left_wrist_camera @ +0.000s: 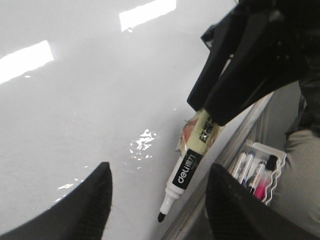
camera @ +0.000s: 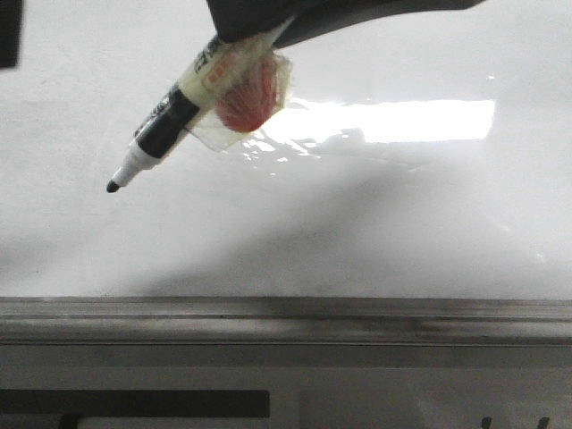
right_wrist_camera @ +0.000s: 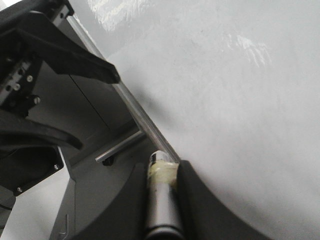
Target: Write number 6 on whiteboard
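Note:
The whiteboard [camera: 402,223] is glossy white with a bright glare, and no black line of a number 6 shows on it. My right gripper [camera: 259,22] reaches in from the top, shut on a white-and-black marker [camera: 179,103] wrapped in tape with a red patch [camera: 248,94]. The black tip [camera: 113,186] points down-left near the board; I cannot tell if it touches. The right wrist view shows the marker's barrel [right_wrist_camera: 161,200] clamped in the right gripper [right_wrist_camera: 162,167]. My left gripper [left_wrist_camera: 160,172] is open and empty, with the marker [left_wrist_camera: 187,167] beyond it.
A grey metal ledge [camera: 286,320] runs along the board's lower edge. A white tray [left_wrist_camera: 274,186] holding several markers sits past the ledge. The left arm's black body [right_wrist_camera: 40,50] hangs close beside the right gripper.

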Controlling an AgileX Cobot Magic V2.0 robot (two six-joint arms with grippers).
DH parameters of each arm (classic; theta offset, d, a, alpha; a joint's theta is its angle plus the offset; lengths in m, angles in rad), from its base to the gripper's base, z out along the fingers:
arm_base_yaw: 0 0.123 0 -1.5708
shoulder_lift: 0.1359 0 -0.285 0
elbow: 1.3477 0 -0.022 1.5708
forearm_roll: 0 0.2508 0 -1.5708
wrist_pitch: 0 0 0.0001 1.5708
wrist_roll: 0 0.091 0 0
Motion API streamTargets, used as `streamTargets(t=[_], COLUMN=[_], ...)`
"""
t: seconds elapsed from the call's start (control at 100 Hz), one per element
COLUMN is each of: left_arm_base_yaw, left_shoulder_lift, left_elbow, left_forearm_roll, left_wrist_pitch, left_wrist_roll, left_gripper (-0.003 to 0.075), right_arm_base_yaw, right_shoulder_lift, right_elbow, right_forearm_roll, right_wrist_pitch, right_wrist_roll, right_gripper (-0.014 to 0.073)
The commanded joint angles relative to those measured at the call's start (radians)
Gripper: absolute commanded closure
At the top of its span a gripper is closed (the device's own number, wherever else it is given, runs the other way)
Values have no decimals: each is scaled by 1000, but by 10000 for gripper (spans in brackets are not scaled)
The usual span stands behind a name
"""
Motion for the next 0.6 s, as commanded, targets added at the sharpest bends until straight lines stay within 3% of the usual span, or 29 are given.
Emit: streamTargets(t=[0.0,0.23,0.36,0.59], left_arm_base_yaw=[-6,-4,-4,-4], left_shoulder_lift=[-74,-259,-344,-367], left_elbow=[-13,77,108,113], left_forearm_roll=[-45,-97,-43,-45], left_wrist_pitch=[-38,31,29,31], left_wrist_roll=[-2,-6,-6,-6], left_gripper=[388,397,426,450], right_arm_base_yaw=[-5,-5,-5,-5], right_shoulder_lift=[-22,-22,-22,-22], right_elbow=[-34,-34,-34,-34], right_forearm_roll=[1,-18,-18,-35], right_wrist_pitch=[-46,-45,-45,-50], right_wrist_roll=[-10,-10,-10,-10], right_gripper=[657,657,657,657])
